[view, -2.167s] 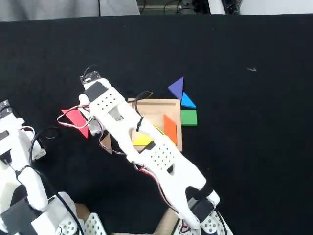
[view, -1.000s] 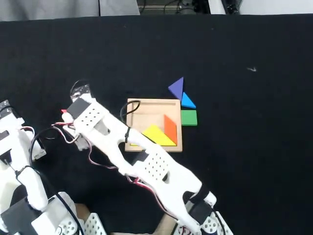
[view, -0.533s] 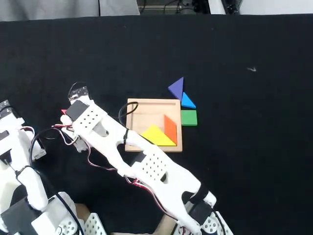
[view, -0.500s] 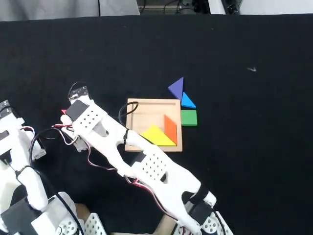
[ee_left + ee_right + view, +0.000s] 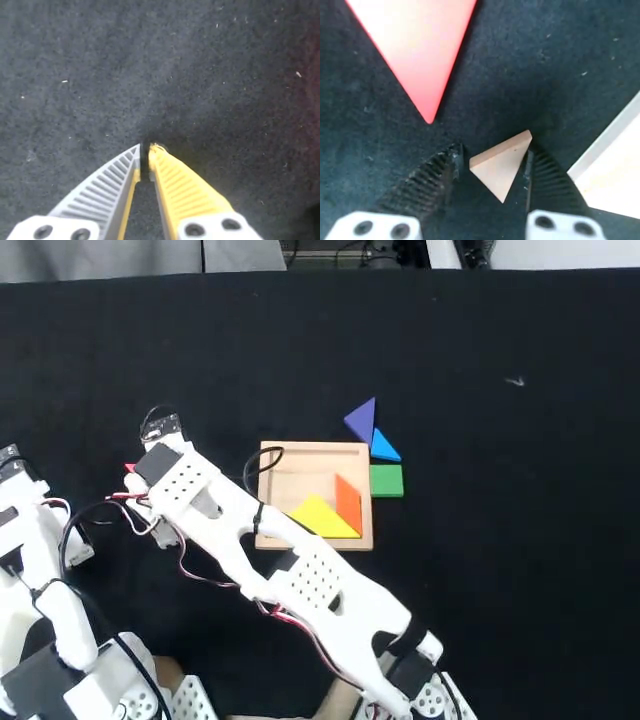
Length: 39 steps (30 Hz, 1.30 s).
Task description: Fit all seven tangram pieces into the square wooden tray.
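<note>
In the right wrist view my right gripper (image 5: pixel 490 150) stands open low over the black cloth. A small plain wooden triangle (image 5: pixel 501 167) lies between its fingers; one finger touches it and the other stands a hair off. Just beyond lies a red triangle (image 5: pixel 422 47), with a corner of the wooden tray (image 5: pixel 615 165) to one side. From above, the right arm (image 5: pixel 190 490) covers this spot left of the tray (image 5: pixel 305 465), which holds a yellow triangle (image 5: pixel 318 515) and an orange piece (image 5: pixel 347 502). My left gripper (image 5: pixel 147 146) is shut on nothing, over bare cloth.
A purple triangle (image 5: pixel 362 420), a blue triangle (image 5: pixel 383 447) and a green square (image 5: pixel 386 480) lie against the tray's far right corner. The left arm (image 5: pixel 25 530) stands at the table's left edge. A sliver of the red triangle (image 5: pixel 130 468) shows beside the right arm.
The right arm has swung left off the tray, uncovering the yellow and orange pieces and now covering most of the red triangle. Nothing has moved in the last half second.
</note>
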Each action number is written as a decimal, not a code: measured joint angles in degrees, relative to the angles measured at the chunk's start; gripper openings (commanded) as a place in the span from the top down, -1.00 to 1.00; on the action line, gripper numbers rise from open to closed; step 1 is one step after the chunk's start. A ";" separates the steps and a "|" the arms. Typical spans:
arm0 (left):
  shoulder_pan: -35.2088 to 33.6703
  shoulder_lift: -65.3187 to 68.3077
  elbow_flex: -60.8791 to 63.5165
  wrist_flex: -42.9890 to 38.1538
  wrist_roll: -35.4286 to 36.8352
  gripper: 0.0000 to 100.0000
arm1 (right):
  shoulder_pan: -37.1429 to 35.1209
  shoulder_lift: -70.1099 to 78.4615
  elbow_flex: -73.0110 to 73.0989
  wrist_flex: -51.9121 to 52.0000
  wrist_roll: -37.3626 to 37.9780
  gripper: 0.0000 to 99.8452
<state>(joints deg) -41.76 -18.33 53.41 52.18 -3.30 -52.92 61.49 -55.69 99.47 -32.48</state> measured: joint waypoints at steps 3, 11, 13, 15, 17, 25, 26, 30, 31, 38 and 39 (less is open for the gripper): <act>0.00 0.00 0.00 0.00 0.00 0.91 | 0.00 0.00 0.00 0.00 0.00 0.64; 0.00 0.00 0.00 0.00 -0.09 0.91 | 0.09 0.00 0.53 0.00 -2.29 0.64; 0.00 0.00 0.00 0.00 -0.09 0.91 | 0.09 0.00 0.62 0.00 -2.46 0.64; 0.00 0.00 0.00 0.00 -0.09 0.91 | 0.26 -0.09 0.88 0.00 -3.69 0.64; 0.00 0.00 0.00 0.00 -0.09 0.91 | 1.32 -0.18 1.23 0.00 -5.27 0.64; 0.00 0.00 0.00 0.00 -0.09 0.91 | 2.64 -0.70 1.67 0.00 -7.38 0.64; 0.00 0.00 0.00 0.00 -0.09 0.91 | 2.64 -1.05 2.02 0.00 -7.38 0.64; 0.00 0.00 0.00 0.00 -0.09 0.91 | 2.81 -3.34 5.63 0.00 -7.38 0.64; 0.00 0.00 0.00 0.00 -0.09 0.91 | 2.81 -3.69 6.42 0.00 -7.38 0.64; 0.00 0.00 0.00 0.00 -0.09 0.91 | 2.81 -4.31 8.35 0.00 -7.38 0.64; 0.00 0.00 0.00 0.00 -0.09 0.91 | 2.81 -4.31 8.35 0.00 -7.38 0.64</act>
<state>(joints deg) -41.76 -18.33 53.41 52.18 -3.38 -50.11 57.19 -47.34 99.47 -39.87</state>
